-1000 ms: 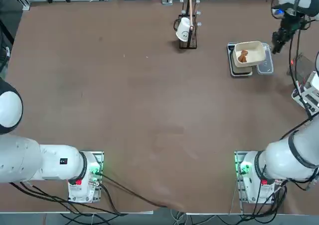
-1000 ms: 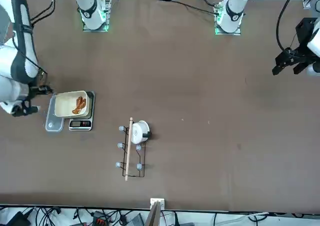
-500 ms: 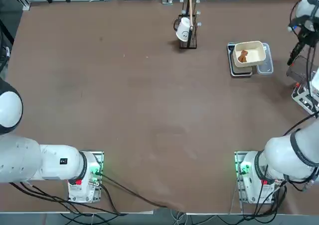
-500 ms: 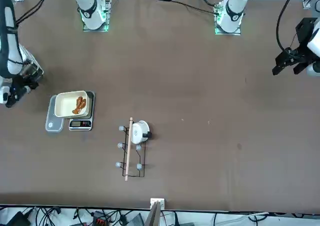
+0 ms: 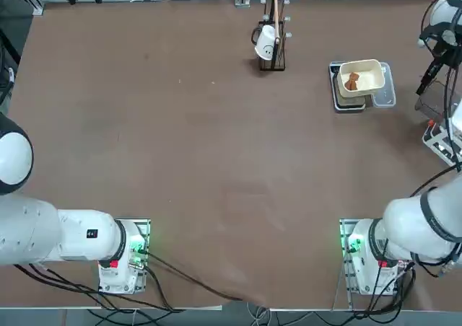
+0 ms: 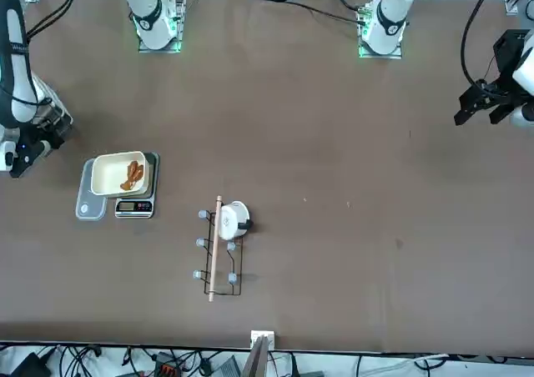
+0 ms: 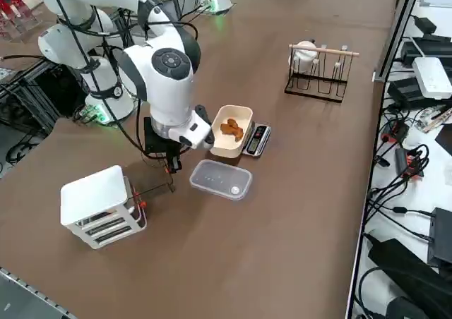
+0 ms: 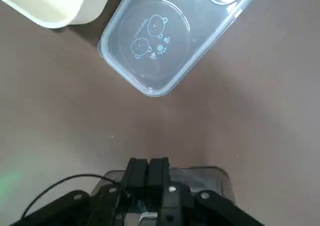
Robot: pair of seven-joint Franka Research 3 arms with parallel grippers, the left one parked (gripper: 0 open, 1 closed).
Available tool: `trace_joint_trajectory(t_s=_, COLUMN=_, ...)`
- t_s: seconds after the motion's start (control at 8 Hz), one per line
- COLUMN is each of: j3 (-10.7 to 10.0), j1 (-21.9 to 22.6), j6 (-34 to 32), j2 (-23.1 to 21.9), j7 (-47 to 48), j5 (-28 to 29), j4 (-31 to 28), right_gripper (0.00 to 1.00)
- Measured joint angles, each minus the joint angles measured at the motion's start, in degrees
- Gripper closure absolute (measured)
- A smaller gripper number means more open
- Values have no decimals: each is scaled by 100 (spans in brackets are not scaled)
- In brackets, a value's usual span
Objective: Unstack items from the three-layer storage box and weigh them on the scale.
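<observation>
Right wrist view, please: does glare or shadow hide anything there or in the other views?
Right wrist view: the clear tray carries a soft sheen, its print legible; the shut claw hangs over evenly lit table. Right side view: the cream tub casts only a faint shadow, the brown pieces plain to see. Top view: green glow at the right arm's base hides nothing.

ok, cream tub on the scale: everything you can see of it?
The cream tub is a rectangular, open-topped plastic-looking container with rounded corners, upright on the scale, covering most of the platform and leaving the display end exposed. Inside lie two brown lumpy items. The clear tray sits beside it. The right gripper is apart from it.
</observation>
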Motion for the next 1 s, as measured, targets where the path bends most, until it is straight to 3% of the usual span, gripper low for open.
trace_joint_trajectory(t_s=0.38, j3=-65, j1=-403, j6=-21, j2=-14, j7=-108, j5=-502, j4=-25, right_gripper=98)
trace_joint_trajectory(t_s=1.0, j3=-153, j1=-531, j6=-78, j2=-37, j7=-117, j5=-834, j4=-77, right_gripper=98)
